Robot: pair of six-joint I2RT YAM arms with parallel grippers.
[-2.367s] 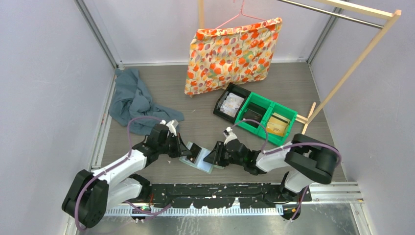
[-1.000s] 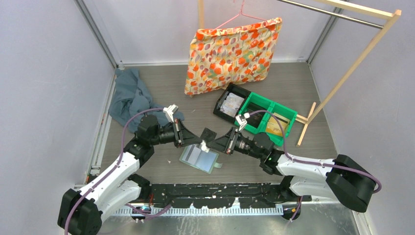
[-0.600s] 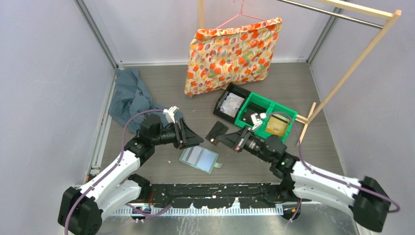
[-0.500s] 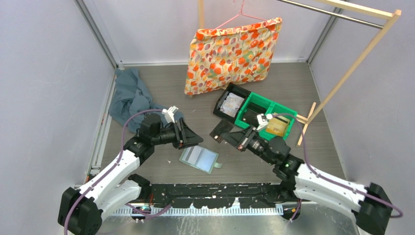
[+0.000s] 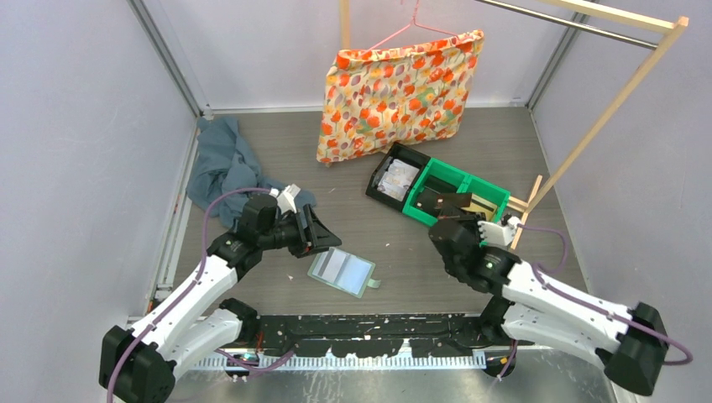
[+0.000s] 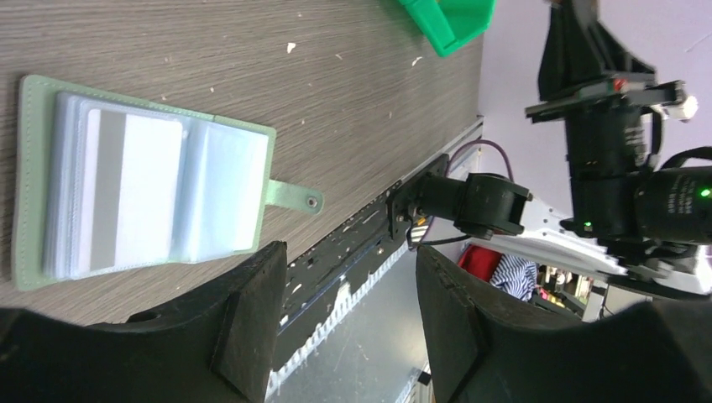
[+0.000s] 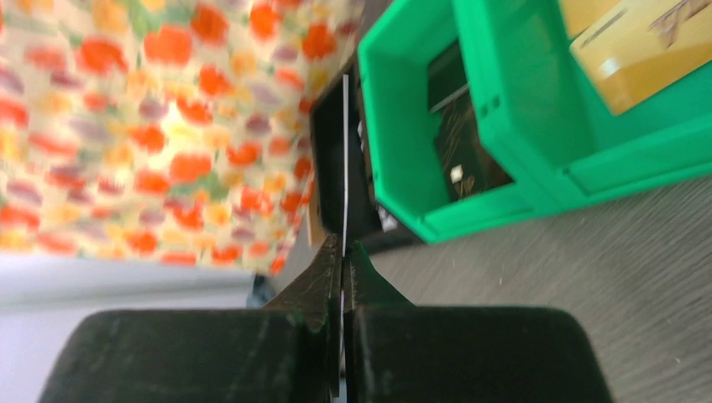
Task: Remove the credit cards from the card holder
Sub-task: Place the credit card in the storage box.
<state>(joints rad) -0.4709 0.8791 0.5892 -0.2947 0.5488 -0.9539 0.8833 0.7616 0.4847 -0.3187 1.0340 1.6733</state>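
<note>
Right wrist view: right claw (image 7: 344,248) pinches a thin credit card (image 7: 345,151) edge-on; left wrist view: left claw (image 6: 348,269) is partly open.

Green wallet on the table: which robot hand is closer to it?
Left. The left gripper hovers just beside the card holder; the right gripper is farther off at the green bins, pinching a credit card.

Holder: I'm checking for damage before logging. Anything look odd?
No damage shows. The holder lies open and flat, a striped card in its pocket. Only oddity: pale crumbs scattered on the table nearby.
</note>
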